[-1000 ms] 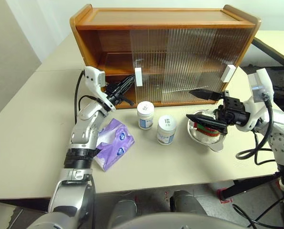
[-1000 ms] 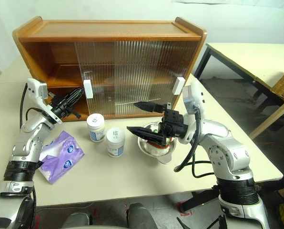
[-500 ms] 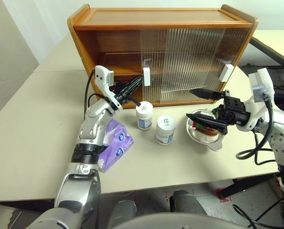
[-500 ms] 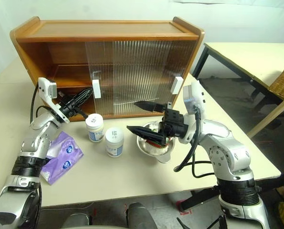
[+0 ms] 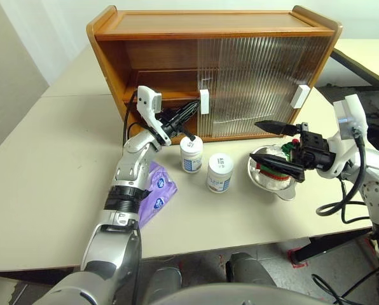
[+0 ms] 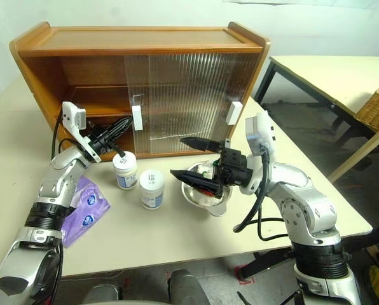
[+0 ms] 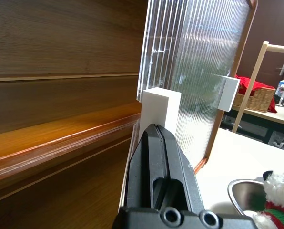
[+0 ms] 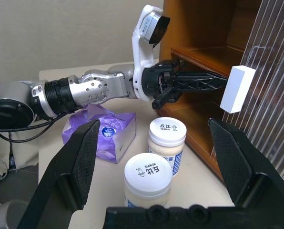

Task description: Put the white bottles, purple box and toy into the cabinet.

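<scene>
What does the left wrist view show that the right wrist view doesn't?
Left wrist, not right: the toy in the bowl and the far handle. Right wrist, not left: two bottles, the purple box and the open right fingers. Both: the cabinet, its ribbed door, the near handle and the shut left fingers.

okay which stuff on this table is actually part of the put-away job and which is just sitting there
Part of the job:
- white bottles
- purple box
- toy, sitting in the steel bowl
- cabinet, left side open
- left pincer, shut, at the sliding door's white handle

Just lying about:
- steel bowl
- wicker basket on the far table
</scene>
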{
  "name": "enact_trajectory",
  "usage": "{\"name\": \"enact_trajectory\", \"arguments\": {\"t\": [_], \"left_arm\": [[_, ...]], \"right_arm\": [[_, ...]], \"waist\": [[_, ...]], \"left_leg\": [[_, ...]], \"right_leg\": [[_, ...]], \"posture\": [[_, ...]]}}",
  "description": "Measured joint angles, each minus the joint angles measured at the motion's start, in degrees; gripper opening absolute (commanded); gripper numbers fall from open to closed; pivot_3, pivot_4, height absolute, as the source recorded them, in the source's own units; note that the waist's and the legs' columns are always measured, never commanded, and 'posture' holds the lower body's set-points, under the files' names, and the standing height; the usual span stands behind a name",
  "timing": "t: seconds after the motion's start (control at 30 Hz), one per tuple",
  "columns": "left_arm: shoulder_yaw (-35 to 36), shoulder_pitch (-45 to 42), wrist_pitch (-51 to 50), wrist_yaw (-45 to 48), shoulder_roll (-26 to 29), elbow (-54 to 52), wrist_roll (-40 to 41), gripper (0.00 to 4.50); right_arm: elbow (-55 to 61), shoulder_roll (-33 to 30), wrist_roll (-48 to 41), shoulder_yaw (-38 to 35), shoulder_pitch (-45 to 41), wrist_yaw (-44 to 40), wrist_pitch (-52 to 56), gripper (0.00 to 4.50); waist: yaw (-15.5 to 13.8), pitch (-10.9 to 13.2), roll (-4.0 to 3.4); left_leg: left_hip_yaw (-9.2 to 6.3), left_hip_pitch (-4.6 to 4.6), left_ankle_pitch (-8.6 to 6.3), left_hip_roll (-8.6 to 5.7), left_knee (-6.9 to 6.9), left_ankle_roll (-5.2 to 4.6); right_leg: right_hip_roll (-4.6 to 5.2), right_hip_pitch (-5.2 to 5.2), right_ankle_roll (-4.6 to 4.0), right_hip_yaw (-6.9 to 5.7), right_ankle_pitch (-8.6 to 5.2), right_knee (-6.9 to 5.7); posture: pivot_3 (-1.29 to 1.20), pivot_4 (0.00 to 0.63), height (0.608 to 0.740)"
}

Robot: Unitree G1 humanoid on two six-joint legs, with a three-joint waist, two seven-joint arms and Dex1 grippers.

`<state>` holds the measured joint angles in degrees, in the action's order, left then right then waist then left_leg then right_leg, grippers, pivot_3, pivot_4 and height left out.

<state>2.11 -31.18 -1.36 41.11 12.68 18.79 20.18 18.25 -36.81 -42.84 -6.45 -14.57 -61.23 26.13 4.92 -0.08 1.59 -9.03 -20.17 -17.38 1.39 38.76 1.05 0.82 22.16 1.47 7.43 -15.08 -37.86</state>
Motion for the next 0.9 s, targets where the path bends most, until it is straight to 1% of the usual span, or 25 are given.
{"name": "enact_trajectory", "arguments": {"t": [0.3, 0.57, 0.73, 0.9], "left_arm": [[0.2, 0.4, -0.2, 0.0, 0.6, -1.2, 0.2, 0.02], [1.7, 4.0, -3.7, -1.2, 2.5, -9.4, 1.8, 0.02], [2.7, 8.8, -9.1, -0.6, 7.2, -18.0, 4.5, 0.02], [6.2, 11.3, -15.1, 1.3, 14.0, -25.6, 9.1, 0.02]], "right_arm": [[-0.6, 0.0, 0.0, 0.1, -0.7, -0.4, 0.0, 4.5], [-1.7, 0.3, 0.1, 0.5, -1.9, -1.2, -0.1, 4.5], [-2.7, 0.6, 0.2, 0.8, -2.5, -1.8, -0.1, 4.5], [-3.6, 1.1, 0.5, 1.2, -3.3, -2.5, -0.4, 4.5]], "waist": [[0.0, 0.0, 0.0], [-0.2, 0.0, -0.01], [-0.3, 0.0, -0.01], [-0.9, 0.0, -0.02]], "left_leg": [[0.0, -0.01, 0.0, 0.0, 0.0, 0.0], [0.0, -0.03, 0.0, -0.01, -0.02, 0.0], [0.0, 0.0, -0.01, -0.01, -0.07, 0.0], [0.0, 0.02, -0.01, -0.01, -0.08, 0.01]], "right_leg": [[0.0, 0.0, 0.07, 0.0, -0.02, 0.0], [0.0, 0.0, 0.05, 0.0, 0.0, 0.0], [-0.01, 0.01, -0.11, -0.02, 0.09, 0.0], [-0.01, 0.02, -0.31, -0.02, 0.21, 0.0]], "posture": [[-0.19, 0.0, 0.74], [-0.16, 0.0, 0.74], [-0.14, 0.0, 0.74], [-0.11, 0.0, 0.74]]}}
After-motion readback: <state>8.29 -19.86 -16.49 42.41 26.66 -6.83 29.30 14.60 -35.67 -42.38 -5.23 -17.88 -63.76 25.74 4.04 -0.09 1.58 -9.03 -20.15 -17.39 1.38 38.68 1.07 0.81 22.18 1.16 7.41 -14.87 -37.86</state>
